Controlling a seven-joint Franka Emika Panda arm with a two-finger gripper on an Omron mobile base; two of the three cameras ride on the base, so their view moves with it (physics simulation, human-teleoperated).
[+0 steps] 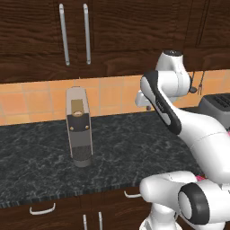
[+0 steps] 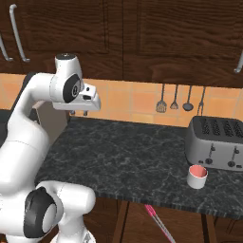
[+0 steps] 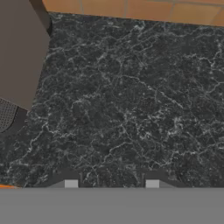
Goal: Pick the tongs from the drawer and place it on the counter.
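The magenta-pink tongs (image 2: 158,222) lie low in the right base view, under the counter's front edge, between brown drawer walls; their lower end runs out of the picture. A sliver of the same pink (image 1: 200,178) peeks past my arm in the left base view. The black speckled counter (image 2: 137,156) spreads ahead. My gripper (image 2: 79,113) hangs open above the counter's back left part, near the orange tiles, far above and left of the tongs. In the hand view the gripper (image 3: 111,184) points down at bare counter (image 3: 127,105), its fingertips (image 3: 71,183) wide apart with nothing between them.
A tall grey coffee machine (image 1: 79,129) stands on the counter left of the gripper and shows again as (image 3: 19,57). A silver toaster (image 2: 216,141) and a small pink-rimmed cup (image 2: 197,176) sit at the right. Dark utensils (image 2: 174,101) hang on the tiled wall.
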